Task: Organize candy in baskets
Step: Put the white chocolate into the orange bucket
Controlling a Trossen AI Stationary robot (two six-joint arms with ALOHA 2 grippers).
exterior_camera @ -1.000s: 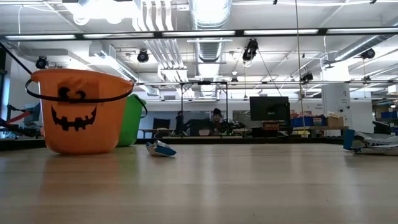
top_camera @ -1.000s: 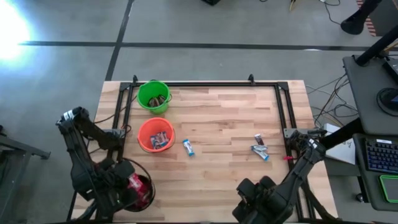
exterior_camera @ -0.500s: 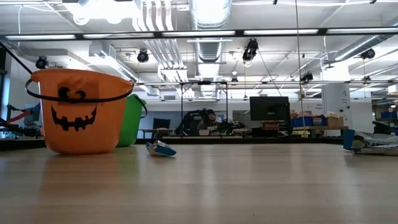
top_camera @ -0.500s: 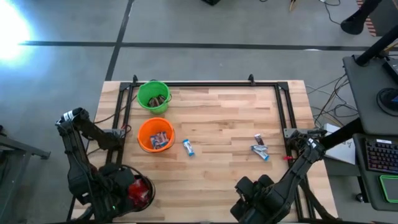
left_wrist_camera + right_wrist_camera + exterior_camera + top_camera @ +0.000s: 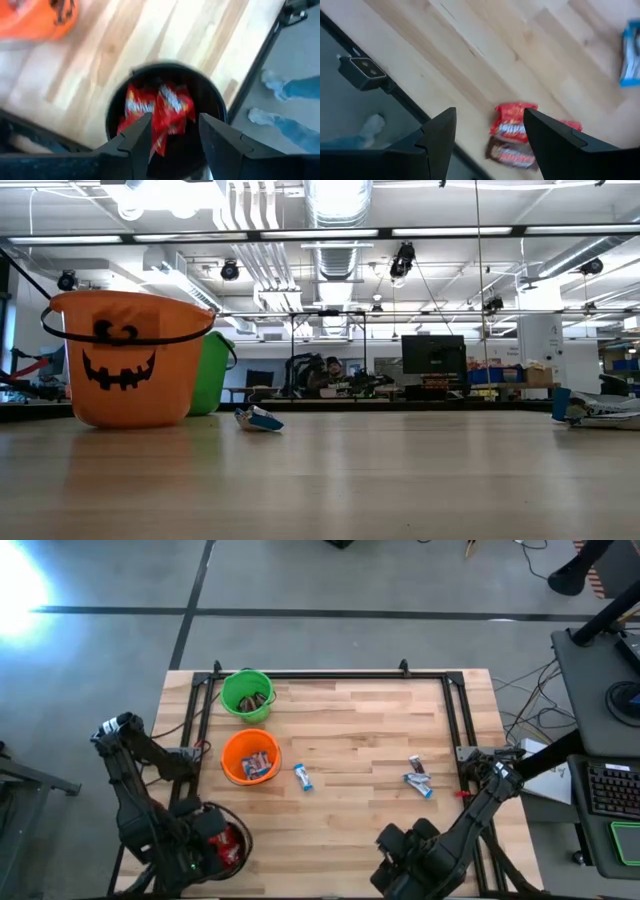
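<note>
Candy [image 5: 159, 111] in black basket [image 5: 216, 102], left fingers [image 5: 137, 137] parted above, empty

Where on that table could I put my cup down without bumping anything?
The middle of the table, between the blue candy and the candies near the right rail, is bare. The left side is crowded: green bucket, orange bucket, black bucket under the left gripper.

The table [image 5: 360, 740] is pale wood in glued strips, smooth with a soft sheen, inside a dark metal frame [image 5: 330, 675]. The orange basket [image 5: 128, 360], green basket [image 5: 246, 695] and black basket [image 5: 165, 120] look like smooth plastic. The red candy [image 5: 160, 107] has glossy, crinkled wrappers.
</note>
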